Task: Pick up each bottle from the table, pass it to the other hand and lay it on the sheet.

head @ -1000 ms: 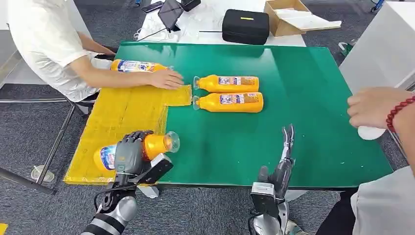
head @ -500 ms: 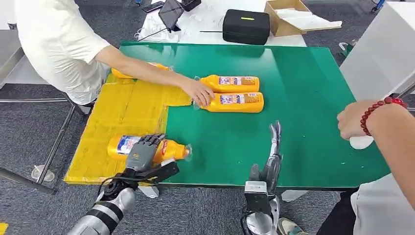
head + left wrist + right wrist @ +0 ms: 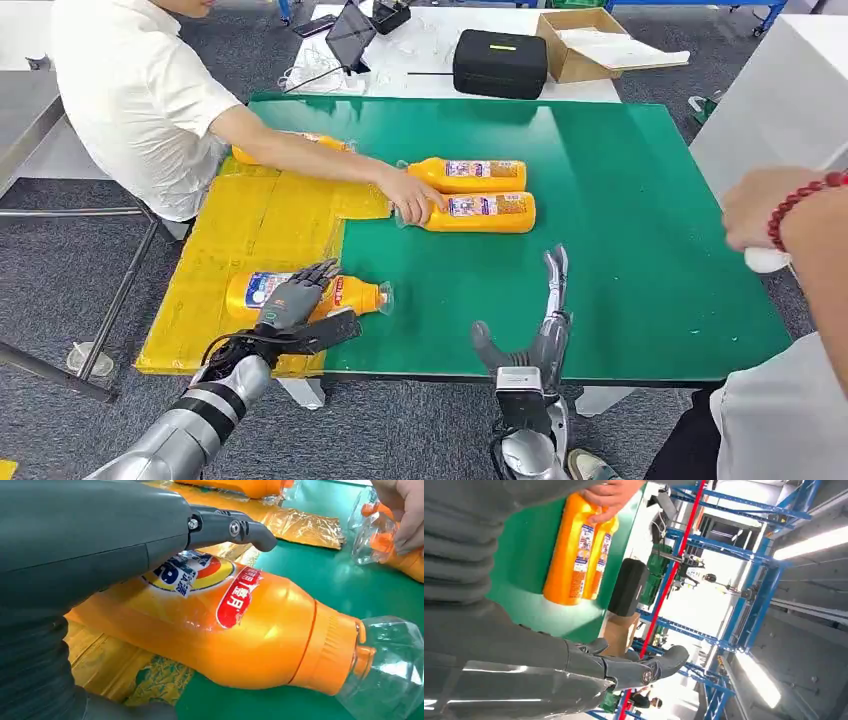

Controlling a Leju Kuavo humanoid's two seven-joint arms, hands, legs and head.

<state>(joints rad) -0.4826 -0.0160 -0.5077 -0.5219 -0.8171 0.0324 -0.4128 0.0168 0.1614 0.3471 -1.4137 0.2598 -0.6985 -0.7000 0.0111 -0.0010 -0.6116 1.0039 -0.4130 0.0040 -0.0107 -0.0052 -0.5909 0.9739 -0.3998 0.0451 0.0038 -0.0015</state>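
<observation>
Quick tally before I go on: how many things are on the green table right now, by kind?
Orange plastic bottles lying flat: 4, one under the left hand at, two side by side at and, one behind the person's arm at.
Yellow crinkled sheets: 1.
Total: 5.

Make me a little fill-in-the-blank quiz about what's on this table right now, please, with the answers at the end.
1. The bottle under the robot's left hand lies mostly on the ____ sheet.
2. The tabletop is covered in ____.
3. A person's hand touches one of ____ bottles lying side by side in the middle of the table.
4. The right hand, fingers straight, holds ____.

Missing words: yellow; green; two; nothing
</observation>
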